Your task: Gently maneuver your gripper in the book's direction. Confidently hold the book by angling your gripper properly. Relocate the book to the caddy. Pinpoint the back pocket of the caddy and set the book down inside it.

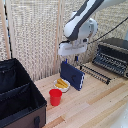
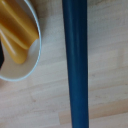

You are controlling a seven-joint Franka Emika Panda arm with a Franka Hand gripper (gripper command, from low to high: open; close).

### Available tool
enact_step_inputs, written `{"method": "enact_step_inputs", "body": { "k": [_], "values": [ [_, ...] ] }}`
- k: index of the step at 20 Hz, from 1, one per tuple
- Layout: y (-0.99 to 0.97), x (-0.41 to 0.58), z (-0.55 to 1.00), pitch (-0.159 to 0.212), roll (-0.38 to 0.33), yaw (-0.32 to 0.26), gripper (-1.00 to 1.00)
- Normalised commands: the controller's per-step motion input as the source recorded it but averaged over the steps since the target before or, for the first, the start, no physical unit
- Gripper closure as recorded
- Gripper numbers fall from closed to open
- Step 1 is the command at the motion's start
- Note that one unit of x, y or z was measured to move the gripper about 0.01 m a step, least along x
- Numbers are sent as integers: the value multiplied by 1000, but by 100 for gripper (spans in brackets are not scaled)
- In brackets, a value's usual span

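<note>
Standing on the pale wooden bench (image 1: pixel 95 102), the thin navy-blue rectangular book (image 1: pixel 73 75) is under the white arm's open gripper (image 1: pixel 67 59); beside it sit a red cup (image 1: pixel 55 96) and white bowl (image 2: pixel 31 60), the black fabric caddy (image 1: pixel 17 97) at the bench's edge, reed-mat wall (image 1: pixel 35 35) behind

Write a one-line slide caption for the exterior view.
Panda arm's hand hovers over the navy book on a wooden table, beside a red cup, with the black caddy waiting.
</note>
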Motion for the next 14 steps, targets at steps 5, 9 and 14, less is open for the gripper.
{"method": "enact_step_inputs", "body": {
  "k": [5, 9, 14],
  "values": [
    [-146, 187, -254, 0, -29, 58, -100],
    [-79, 82, -259, 6, -56, 15, -100],
    [-70, 67, -254, 4, -57, 13, 100]
  ]
}}
